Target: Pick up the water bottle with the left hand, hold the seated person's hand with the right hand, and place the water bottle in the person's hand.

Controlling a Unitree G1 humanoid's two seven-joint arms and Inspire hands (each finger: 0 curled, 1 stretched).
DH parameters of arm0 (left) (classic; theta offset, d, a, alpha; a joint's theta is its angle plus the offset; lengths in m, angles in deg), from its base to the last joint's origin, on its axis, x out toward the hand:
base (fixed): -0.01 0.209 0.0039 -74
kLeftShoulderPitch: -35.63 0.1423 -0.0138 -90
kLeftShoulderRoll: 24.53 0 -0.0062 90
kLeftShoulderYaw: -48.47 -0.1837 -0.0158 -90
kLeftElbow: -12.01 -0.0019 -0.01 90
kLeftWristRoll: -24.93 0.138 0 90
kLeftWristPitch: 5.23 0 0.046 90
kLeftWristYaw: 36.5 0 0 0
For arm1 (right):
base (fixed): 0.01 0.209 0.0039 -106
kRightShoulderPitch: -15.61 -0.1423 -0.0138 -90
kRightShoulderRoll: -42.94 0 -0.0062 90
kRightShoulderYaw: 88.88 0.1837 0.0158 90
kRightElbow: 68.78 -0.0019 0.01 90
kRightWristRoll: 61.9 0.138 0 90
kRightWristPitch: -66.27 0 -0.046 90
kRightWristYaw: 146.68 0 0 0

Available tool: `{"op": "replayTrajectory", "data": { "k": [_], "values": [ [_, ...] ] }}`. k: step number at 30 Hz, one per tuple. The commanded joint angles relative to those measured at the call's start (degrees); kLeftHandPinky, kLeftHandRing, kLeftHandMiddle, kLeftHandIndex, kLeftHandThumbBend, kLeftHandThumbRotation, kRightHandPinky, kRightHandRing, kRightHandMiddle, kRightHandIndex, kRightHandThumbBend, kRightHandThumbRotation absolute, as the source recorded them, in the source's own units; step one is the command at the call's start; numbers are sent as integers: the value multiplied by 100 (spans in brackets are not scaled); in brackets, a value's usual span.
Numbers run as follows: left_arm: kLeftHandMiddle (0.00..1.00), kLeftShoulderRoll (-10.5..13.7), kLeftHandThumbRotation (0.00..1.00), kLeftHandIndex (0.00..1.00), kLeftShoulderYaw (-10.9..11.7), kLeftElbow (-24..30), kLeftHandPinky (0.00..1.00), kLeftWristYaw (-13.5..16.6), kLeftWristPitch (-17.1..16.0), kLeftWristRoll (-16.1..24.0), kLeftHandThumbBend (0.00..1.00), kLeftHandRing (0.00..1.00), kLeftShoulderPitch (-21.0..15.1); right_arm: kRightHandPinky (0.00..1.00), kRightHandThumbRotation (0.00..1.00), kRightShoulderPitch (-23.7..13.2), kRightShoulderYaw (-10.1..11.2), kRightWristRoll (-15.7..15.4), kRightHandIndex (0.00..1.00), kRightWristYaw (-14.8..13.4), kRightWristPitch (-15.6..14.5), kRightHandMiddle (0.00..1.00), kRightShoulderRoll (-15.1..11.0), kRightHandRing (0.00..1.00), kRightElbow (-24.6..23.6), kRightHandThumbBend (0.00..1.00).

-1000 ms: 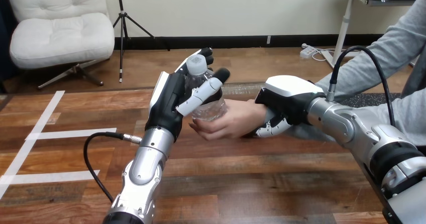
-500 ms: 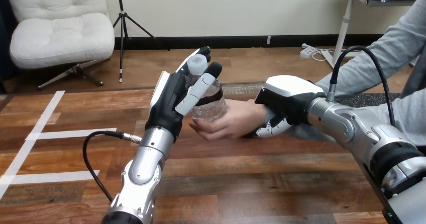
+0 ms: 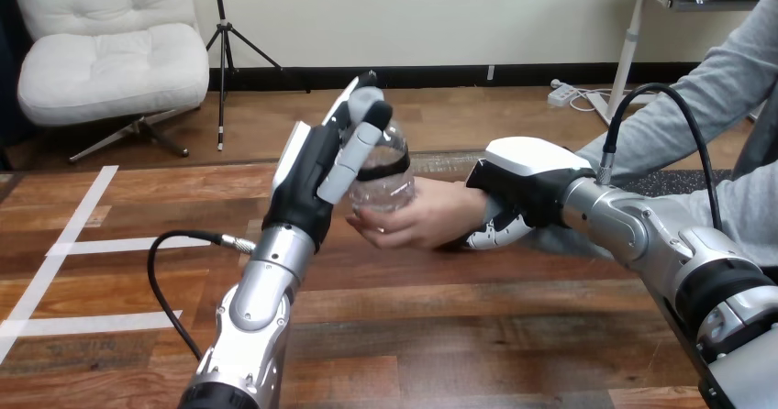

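Observation:
A clear water bottle (image 3: 387,187) with a dark band stands upright in the person's hand (image 3: 431,216), whose fingers wrap its base above the table's middle. My left hand (image 3: 310,175) is just left of the bottle. It is open, with fingers and thumb straight and pointing up along the bottle's side, and the cap shows between them. My right hand (image 3: 527,184) is shut on the person's wrist from above, its fingers curled beneath it.
The person's grey sleeve (image 3: 679,120) runs in from the right edge above my right forearm (image 3: 633,226). A black cable (image 3: 170,271) loops beside my left forearm. Bare wooden table (image 3: 440,336) lies in front.
My left thumb has lifted off the bottle's front and straightened, so the hand has opened. The bottle stays in the person's hand. My right hand has not moved.

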Motion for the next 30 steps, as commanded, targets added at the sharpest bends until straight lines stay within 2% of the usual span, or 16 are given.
{"op": "replayTrajectory", "data": {
  "k": [1, 6, 9, 10, 12, 18, 19, 22, 26, 30],
  "values": [
    [97, 44, 100, 96, 107, 532, 100, 13, -85, -129, 100, 99, -93, 28, 35, -746, 269, 221, 39, -153, 30, 39, -4, 33, -209, 47],
    [96, 65, 100, 95, 188, 822, 100, 31, -55, -244, 100, 98, 85, 29, 40, -744, 227, 174, 40, -173, -26, 40, -29, 33, -231, 52],
    [96, 93, 100, 94, 213, 1002, 100, 43, -31, -295, 100, 98, 197, 29, 46, -742, 183, 122, 42, -208, -28, 40, -52, 34, -243, 57],
    [96, 106, 100, 94, 220, 1055, 100, 37, -31, -306, 100, 98, 232, 30, 50, -741, 173, 109, 44, -216, -37, 41, -58, 35, -246, 62],
    [96, 138, 100, 93, 243, 1175, 100, 40, -15, -317, 100, 97, 310, 30, 53, -744, 172, 109, 45, -194, -67, 42, -62, 35, -245, 65],
    [95, 242, 100, 92, 331, 1496, 100, 18, 25, -350, 100, 96, 537, 32, 64, -741, 171, 121, 53, -74, -137, 44, -98, 36, -260, 83],
    [94, 257, 100, 92, 346, 1544, 100, 7, 35, -357, 100, 96, 569, 36, 68, -740, 163, 112, 57, -65, -142, 49, -109, 41, -259, 89],
    [94, 295, 100, 92, 397, 1677, 100, 61, 27, -348, 98, 95, 668, 42, 71, -738, 154, 109, 62, 8, -195, 55, -135, 48, -253, 95],
    [92, 370, 100, 92, 444, 1800, 98, 67, 7, -360, 97, 94, 784, 53, 75, -717, 170, 137, 69, 76, -177, 65, -179, 60, -246, 98],
    [92, 444, 100, 91, 516, 1945, 97, 53, 6, -401, 97, 93, 927, 58, 78, -704, 168, 147, 73, 183, -147, 70, -237, 65, -241, 99]
  ]
}}
